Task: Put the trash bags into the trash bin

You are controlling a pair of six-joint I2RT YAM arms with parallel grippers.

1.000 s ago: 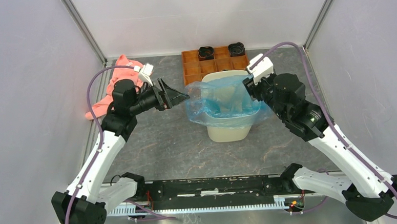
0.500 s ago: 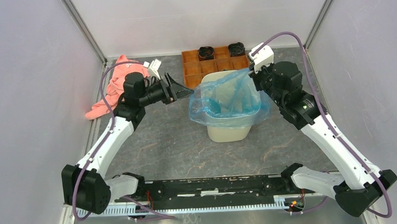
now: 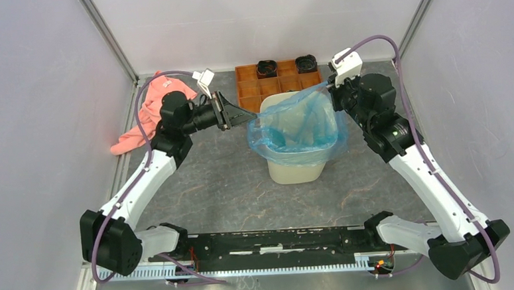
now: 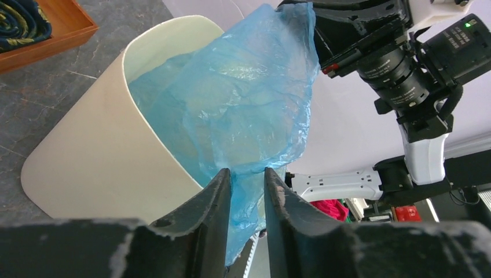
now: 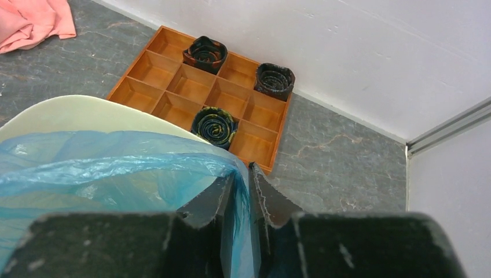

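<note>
The light-blue trash bag [image 3: 293, 126] sits in the beige trash bin [image 3: 296, 173], its edges draped over the rim. My right gripper [image 3: 331, 88] is shut on the bag's back-right edge and holds it up above the rim; in the right wrist view the film [image 5: 116, 162] is pinched between the fingers [image 5: 241, 171]. My left gripper [image 3: 248, 119] is at the bag's left edge. In the left wrist view its jaws [image 4: 248, 172] stand narrowly apart with bag film [image 4: 249, 98] hanging between them, beside the bin wall [image 4: 98, 150].
An orange-brown compartment tray [image 3: 271, 84] holding dark rolled items stands right behind the bin. A salmon-pink cloth [image 3: 147, 111] lies at the back left. Grey walls and metal posts close in the sides and back.
My left gripper moved right to the bag's left edge and its jaws narrowed around the film. My right gripper shut on the bag's back-right edge and drew it back.
</note>
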